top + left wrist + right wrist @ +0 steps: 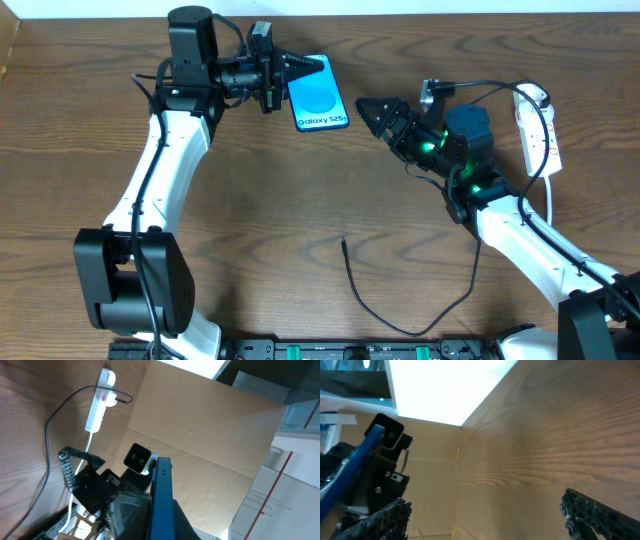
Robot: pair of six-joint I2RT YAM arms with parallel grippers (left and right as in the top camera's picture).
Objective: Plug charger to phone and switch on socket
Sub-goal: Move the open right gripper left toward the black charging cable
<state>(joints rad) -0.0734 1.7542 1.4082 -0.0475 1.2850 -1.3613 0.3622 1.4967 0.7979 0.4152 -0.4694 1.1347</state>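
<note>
Because the left gripper (pixel 310 66) is clenched on only the far end of the phone (pixel 322 100), near the far edge of the tabletop (pixel 260 230), the phone will probably twist or slide in that hold once a plug is pushed against it. The socket (pixel 545 135) lies along the right edge, towards the far right corner. The charger (pixel 346 255) runs from it behind the right arm, so a sweep of that arm could drag the cable and tug the adapter loose. The right gripper (pixel 368 112) hangs spread wide and empty just right of the phone. It is well apart from the cable's loose end, which lies flat towards the middle of the near edge. A pinch there may skid off the thin cable, or catch it too far from the plug to aim it. No container is in view, so nothing sits inside anything.
</note>
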